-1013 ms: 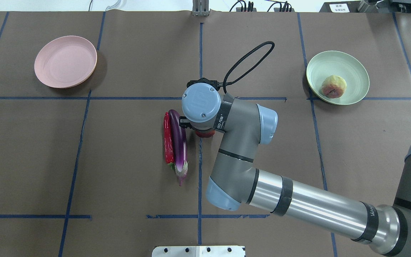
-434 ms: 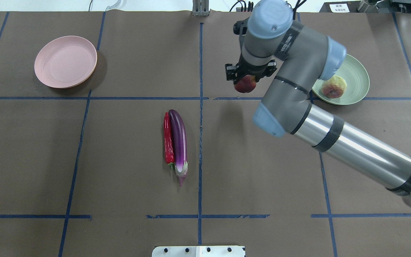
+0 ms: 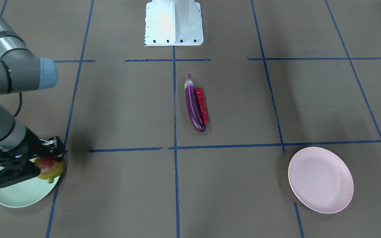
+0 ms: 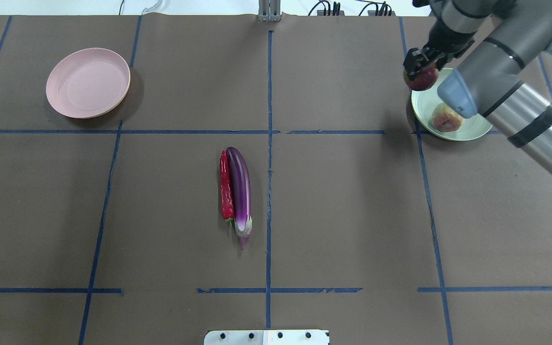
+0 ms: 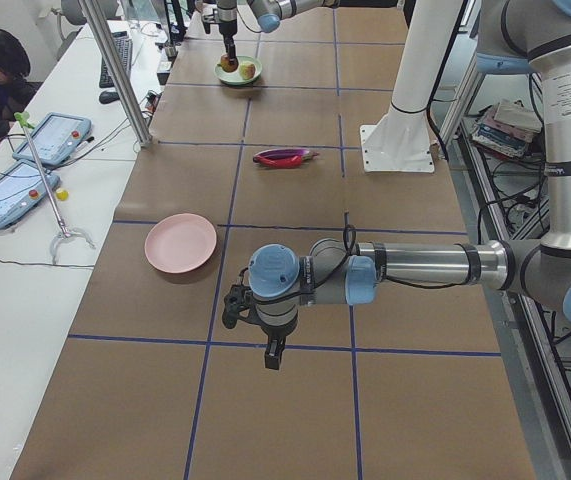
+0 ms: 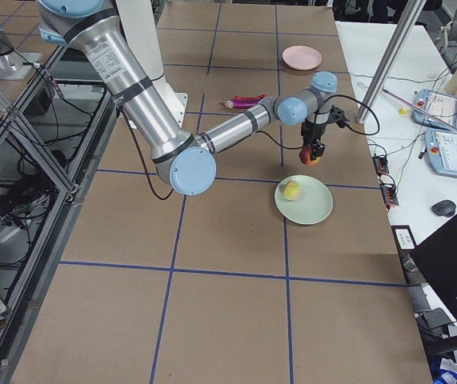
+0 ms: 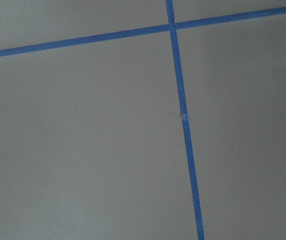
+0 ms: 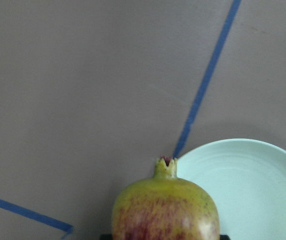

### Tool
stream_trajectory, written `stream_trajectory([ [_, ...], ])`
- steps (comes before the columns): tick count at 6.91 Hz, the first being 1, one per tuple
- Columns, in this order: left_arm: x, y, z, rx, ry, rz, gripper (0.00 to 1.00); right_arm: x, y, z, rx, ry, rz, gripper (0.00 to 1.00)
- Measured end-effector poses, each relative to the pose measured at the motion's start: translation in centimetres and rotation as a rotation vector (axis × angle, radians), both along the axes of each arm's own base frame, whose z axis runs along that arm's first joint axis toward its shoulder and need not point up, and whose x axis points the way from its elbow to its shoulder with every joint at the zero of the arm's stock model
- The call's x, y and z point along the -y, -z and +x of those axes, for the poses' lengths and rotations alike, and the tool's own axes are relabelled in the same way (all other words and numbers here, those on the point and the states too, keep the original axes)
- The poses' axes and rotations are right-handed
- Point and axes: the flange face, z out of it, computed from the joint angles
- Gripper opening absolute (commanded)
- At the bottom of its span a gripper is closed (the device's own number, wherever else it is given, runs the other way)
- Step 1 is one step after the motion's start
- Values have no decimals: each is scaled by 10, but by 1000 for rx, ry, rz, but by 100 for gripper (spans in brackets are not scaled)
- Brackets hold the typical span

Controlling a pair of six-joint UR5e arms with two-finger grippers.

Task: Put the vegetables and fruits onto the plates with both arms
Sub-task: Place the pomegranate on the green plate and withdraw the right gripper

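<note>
Right now my right claw (image 4: 422,73) is clamped on the pomegranate (image 8: 165,210), a finger on each side, w/ the fruit held clear of the counter (image 4: 161,239). It hangs at the far-left rim of the mint plate (image 6: 314,206), which sits at the counter's far right. From the wrist cam the plate shows to the right of the fruit, and the small crown tip points out ahead. The skin is yellow-green up by the crown and mottled red lower down. In the side view the pomegranate isn't touching the plate.

On that same plate lies the peach (image 4: 444,119), pale green w/ a pink blush, toward the plate's near side. My right arm crosses over the plate's far-right part in the overhead view.

At the ctr of the counter the eggplant (image 4: 240,189) & chili pepper (image 4: 226,187) lie side by side, touching along their length. The chili is on the left, and both stem ends point toward the near edge. The pink plate (image 4: 88,82) sits far left, well apart from them.

My left claw (image 5: 273,358) points down over the counter, further left than the pink plate. Its wrist cam shows only brown surface & crossing blue tape lines (image 7: 183,115). I can't tell whether that claw is open or closed, since it shows in the side view only.
</note>
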Motion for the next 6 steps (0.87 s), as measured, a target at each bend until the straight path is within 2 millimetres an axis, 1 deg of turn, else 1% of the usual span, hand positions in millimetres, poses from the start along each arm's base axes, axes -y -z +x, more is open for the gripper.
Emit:
stream_trajectory([
  [1, 0, 0, 0, 0, 0, 1, 100, 18, -43, 28, 13, 43, 19, 5],
  [2, 0, 0, 0, 0, -1, 2, 100, 27, -88, 39, 28, 59, 41, 19],
  [3, 0, 1, 0, 0, -1, 2, 100, 23, -125, 45, 37, 59, 43, 56],
  [4, 0, 1, 0, 0, -1, 2, 100, 17, -144, 47, 38, 47, 25, 99],
  [5, 0, 1, 0, 0, -1, 2, 100, 11, -157, 47, 37, 33, 3, 100],
  [6, 0, 1, 0, 0, -1, 3, 100, 8, -159, 46, 40, 29, -4, 100],
])
